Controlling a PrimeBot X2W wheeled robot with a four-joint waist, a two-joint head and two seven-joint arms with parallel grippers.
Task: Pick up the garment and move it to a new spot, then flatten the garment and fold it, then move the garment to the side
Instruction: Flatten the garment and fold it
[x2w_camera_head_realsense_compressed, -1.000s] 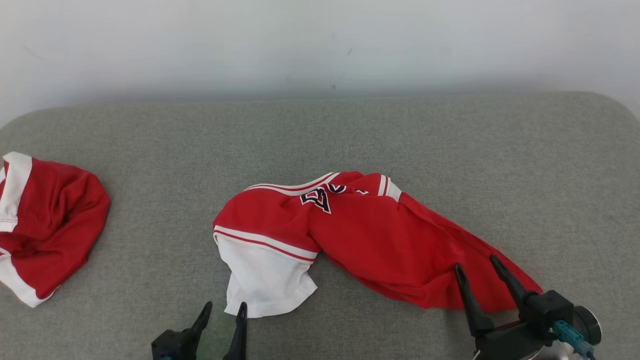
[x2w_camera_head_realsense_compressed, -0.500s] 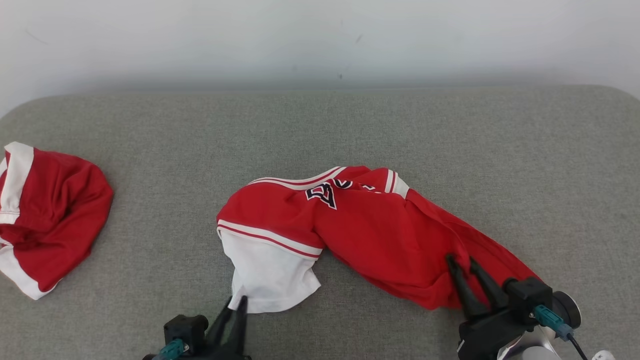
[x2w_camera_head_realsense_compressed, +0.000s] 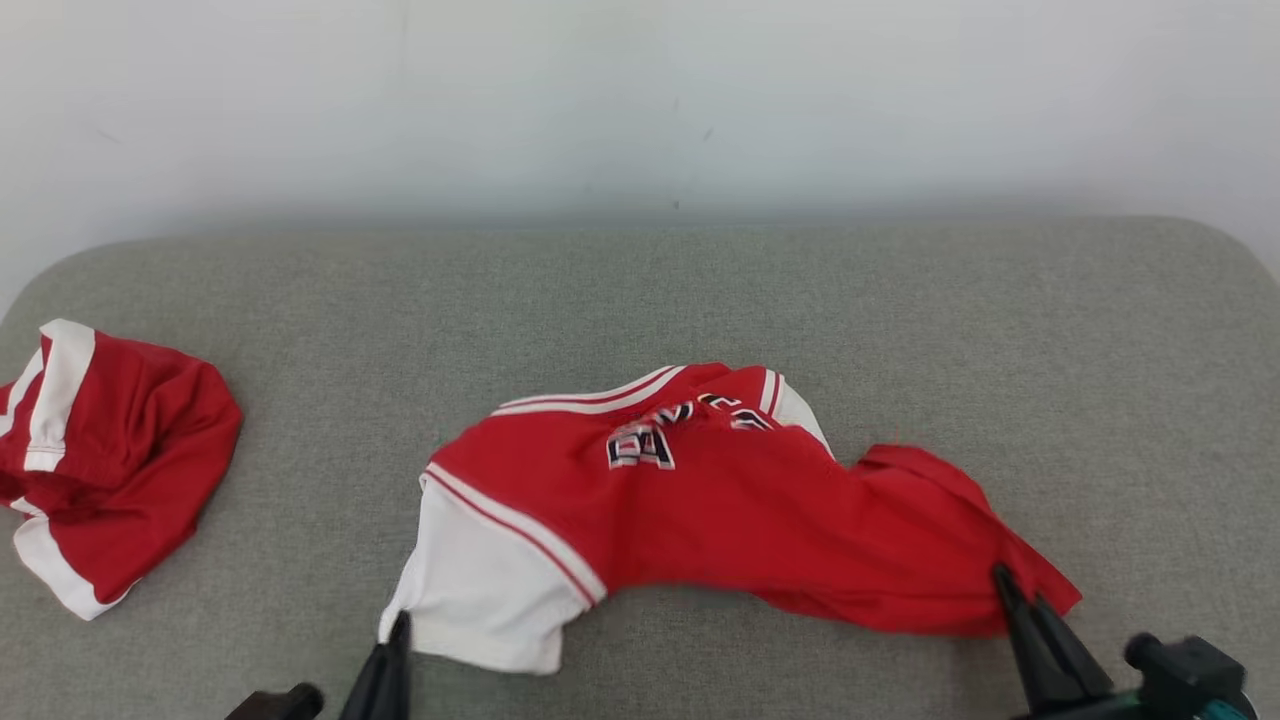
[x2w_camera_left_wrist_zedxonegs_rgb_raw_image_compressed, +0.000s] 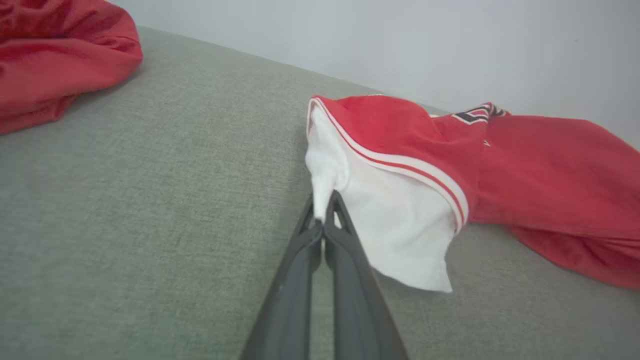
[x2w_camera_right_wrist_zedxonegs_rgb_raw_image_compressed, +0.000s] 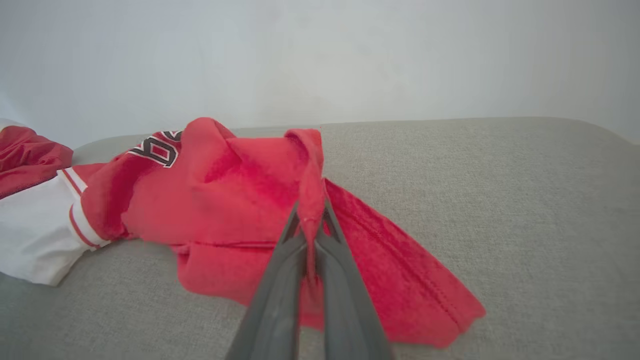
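A grey woven cushion with rounded far corners carries two pieces of clothing. A red jersey with a white panel, striped trim and dark lettering sprawls crumpled across its near middle, both near ends drawn up off the fabric. Well to the left of the jersey, a heap of red-and-white cloth sits bunched at the cushion's edge.

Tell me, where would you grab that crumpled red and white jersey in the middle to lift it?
By its two near ends, coming in low from the near side. The jersey lies stretched sideways, so its white sleeve and red hem corner stick out toward the robot as loose, thin folds. The left gripper is shut on the sleeve, the right gripper on the hem.
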